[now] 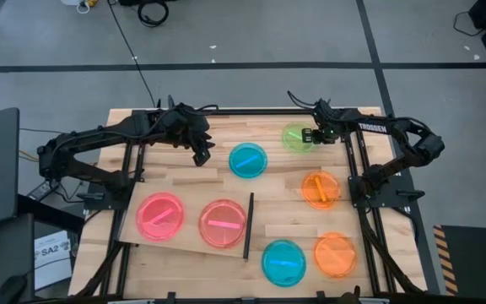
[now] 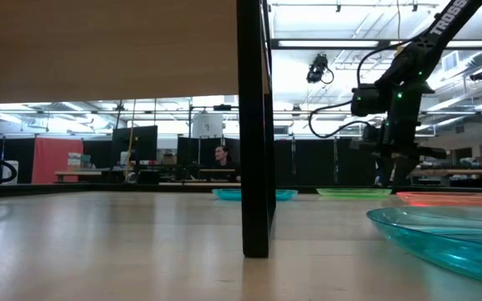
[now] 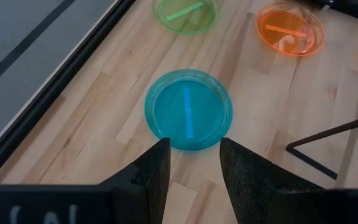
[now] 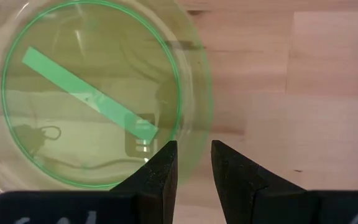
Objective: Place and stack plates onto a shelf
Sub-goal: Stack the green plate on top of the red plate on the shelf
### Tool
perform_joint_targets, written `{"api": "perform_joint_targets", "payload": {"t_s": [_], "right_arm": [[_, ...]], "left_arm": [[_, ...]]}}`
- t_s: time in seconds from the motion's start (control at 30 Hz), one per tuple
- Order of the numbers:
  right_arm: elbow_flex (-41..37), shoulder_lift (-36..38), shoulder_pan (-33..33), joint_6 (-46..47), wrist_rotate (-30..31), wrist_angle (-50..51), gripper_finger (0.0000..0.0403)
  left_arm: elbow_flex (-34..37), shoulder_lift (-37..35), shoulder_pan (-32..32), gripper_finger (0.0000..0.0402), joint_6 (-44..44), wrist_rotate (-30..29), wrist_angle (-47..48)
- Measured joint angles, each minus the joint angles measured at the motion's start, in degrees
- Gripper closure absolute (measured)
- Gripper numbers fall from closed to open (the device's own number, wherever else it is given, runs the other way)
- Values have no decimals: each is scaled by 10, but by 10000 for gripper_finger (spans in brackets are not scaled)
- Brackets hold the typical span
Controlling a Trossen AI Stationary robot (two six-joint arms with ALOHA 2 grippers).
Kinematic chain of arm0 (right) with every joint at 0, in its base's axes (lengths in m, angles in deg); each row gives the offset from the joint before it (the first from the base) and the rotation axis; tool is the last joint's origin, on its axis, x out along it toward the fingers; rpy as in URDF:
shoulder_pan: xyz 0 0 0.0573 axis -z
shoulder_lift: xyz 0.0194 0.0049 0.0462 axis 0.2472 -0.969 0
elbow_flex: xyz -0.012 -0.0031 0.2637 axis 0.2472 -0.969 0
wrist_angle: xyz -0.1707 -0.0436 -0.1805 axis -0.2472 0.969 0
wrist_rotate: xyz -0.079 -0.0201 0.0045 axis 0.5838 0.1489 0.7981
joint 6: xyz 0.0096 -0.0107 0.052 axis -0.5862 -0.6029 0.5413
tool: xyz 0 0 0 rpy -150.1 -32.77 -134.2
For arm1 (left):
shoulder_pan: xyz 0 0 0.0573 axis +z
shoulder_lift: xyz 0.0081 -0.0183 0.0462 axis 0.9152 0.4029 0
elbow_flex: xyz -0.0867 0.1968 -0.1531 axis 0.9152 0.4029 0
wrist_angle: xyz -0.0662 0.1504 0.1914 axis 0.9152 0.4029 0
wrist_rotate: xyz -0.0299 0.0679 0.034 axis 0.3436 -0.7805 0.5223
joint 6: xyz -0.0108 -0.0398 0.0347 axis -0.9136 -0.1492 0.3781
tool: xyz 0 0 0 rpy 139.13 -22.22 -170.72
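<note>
The right gripper (image 4: 191, 163) hangs over the rim of the green plate (image 1: 297, 138), at the table's one o'clock side. Its fingers are a little apart and hold nothing. The left gripper (image 3: 192, 163) waits by the blue plate (image 1: 247, 160) near twelve o'clock, fingers apart and empty. Two pink plates (image 1: 159, 215) lie on the shelf (image 1: 188, 247) at seven o'clock. Two orange plates (image 1: 320, 188) sit at four o'clock.
</note>
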Motion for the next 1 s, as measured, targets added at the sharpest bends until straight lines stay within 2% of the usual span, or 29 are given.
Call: {"api": "perform_joint_targets", "payload": {"t_s": [0.23, 0.67, 1.0], "right_arm": [[-17, 0, -15, 10, 19, -26, 298], [-70, 4, -21, 39, -9, -110, 298], [-75, 2, -21, 46, -10, -139, 298]], "left_arm": [[0, 0, 0, 255, 0, 0, 0], [0, 0, 0, 255, 0, 0, 0], [0, 1, 0, 255, 0, 0, 0]]}}
